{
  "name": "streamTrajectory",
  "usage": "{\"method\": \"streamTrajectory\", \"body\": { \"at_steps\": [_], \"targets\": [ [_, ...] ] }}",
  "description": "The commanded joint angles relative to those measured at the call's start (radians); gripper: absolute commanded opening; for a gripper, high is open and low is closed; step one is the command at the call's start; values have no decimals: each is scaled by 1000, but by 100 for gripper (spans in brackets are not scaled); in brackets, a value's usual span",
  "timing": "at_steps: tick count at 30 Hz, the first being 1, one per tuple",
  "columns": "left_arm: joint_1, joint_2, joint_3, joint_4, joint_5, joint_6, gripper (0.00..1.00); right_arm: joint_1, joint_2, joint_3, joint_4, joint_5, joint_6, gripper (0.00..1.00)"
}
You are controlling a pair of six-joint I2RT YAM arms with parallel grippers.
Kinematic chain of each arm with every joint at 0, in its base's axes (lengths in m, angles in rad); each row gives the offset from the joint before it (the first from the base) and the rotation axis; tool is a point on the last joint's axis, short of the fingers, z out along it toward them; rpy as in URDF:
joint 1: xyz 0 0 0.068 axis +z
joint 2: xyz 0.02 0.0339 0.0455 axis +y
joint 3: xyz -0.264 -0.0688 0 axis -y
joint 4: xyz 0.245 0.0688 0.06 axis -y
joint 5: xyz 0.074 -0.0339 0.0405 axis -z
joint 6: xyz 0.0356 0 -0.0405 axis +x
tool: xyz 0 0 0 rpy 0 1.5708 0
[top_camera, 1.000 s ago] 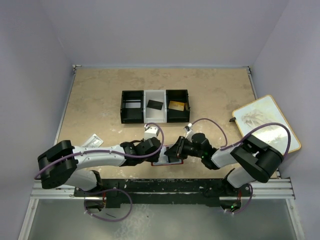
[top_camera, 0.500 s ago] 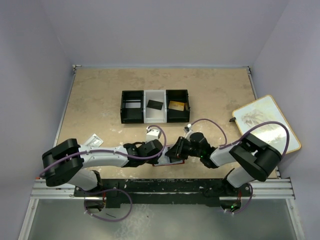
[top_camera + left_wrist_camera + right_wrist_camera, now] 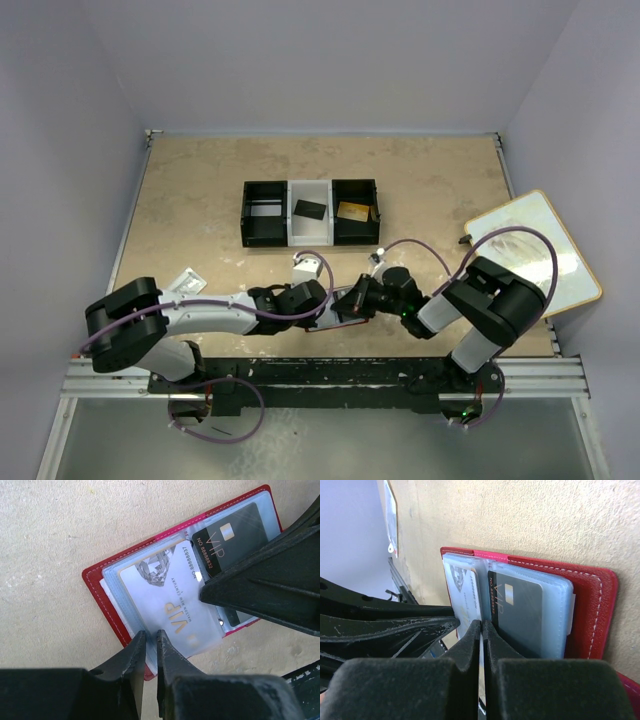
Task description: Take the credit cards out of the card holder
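The red card holder (image 3: 100, 592) lies open on the table near the front edge, mostly hidden under both grippers in the top view (image 3: 332, 320). Its clear sleeves hold a white VIP credit card (image 3: 165, 600) and a black VIP credit card (image 3: 230, 540). The white card is still inside its sleeve. My left gripper (image 3: 148, 635) is closing at the white card's outer side edge. My right gripper (image 3: 481, 625) is shut on a sleeve at the fold, between the white card (image 3: 465, 590) and the black card (image 3: 520, 615).
A black-and-white three-compartment tray (image 3: 268, 185) stands behind, with a black card (image 3: 310, 210) and a gold card (image 3: 352, 211) in it. A clear plastic packet (image 3: 184, 281) lies at the left. A pale board (image 3: 530, 245) lies at the right edge.
My left gripper has moved a little right and closer onto the holder. The right arm's elbow has swung left while its gripper stayed on the holder.
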Motion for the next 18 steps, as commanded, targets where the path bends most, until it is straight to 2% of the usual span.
{"method": "streamTrajectory", "body": {
  "at_steps": [1,18],
  "targets": [
    [-6,66,-10,-15,1,-1,8,14,-38,-13,61,-21,-2,0],
    [-6,84,-8,-49,-27,-6,5,-60,-89,-102,81,-46,13,0]
  ]
}}
